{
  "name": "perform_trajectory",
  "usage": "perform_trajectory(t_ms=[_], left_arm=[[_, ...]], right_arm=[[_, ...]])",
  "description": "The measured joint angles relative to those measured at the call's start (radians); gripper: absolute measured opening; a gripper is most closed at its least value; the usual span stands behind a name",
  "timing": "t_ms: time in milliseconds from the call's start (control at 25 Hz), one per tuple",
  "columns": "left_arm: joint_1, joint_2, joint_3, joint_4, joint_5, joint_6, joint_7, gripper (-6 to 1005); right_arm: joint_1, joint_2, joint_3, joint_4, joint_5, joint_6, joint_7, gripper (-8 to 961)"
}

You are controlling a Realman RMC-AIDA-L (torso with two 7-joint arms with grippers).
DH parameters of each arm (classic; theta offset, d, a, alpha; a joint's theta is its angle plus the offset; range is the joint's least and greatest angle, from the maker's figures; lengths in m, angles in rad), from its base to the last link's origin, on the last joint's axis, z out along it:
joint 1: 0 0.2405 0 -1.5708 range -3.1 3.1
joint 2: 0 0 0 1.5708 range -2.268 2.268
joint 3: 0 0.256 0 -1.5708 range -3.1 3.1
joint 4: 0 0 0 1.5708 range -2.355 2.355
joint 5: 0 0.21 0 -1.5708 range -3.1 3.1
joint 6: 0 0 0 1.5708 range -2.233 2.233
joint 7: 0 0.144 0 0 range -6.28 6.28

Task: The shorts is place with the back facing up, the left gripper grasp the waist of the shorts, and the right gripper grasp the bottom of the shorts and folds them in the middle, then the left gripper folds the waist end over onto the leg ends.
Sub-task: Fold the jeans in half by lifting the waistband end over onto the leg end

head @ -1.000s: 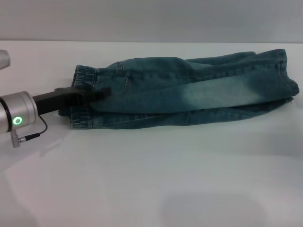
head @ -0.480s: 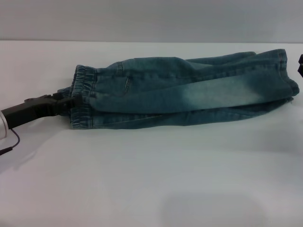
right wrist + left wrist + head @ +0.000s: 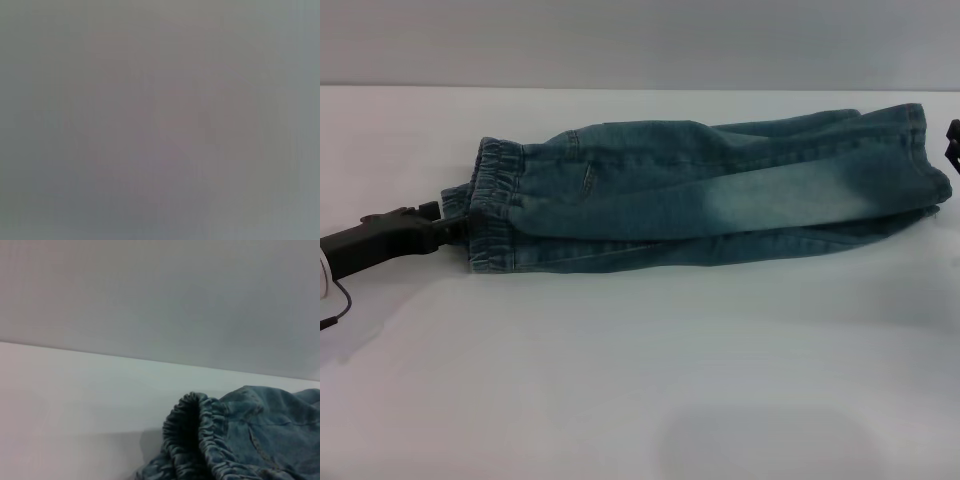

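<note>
The blue denim shorts (image 3: 720, 195) lie folded lengthwise on the white table (image 3: 620, 380). The gathered waist (image 3: 495, 205) is at the left and the leg ends (image 3: 925, 160) at the right. My left gripper (image 3: 458, 224) reaches in low from the left edge, its tip at the outer edge of the waistband. The left wrist view shows the ruffled waist (image 3: 200, 440) close up. Only a black sliver of my right gripper (image 3: 954, 140) shows at the right edge, beside the bottom hems. The right wrist view is plain grey.
The white table stretches bare in front of the shorts and to their left. A grey wall (image 3: 640, 40) runs along the table's far edge.
My left gripper has drawn back leftward from over the waistband to its outer edge. The right gripper's tip has come into view at the right edge. The shorts have not moved.
</note>
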Motion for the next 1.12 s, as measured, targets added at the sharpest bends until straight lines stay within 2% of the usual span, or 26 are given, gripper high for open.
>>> perform_trajectory(t_ms=[600, 1120], left_arm=[[-0.01, 0.001, 0.039, -0.006, 0.079, 0.042, -0.024, 799], [-0.011, 0.001, -0.002, 0.014, 0.066, 0.175, -0.026, 786]], right_arm=[[0.005, -0.001, 0.001, -0.001, 0.0, 0.003, -0.001, 633], [0.003, -0.002, 0.007, -0.001, 0.0, 0.008, -0.005, 634]])
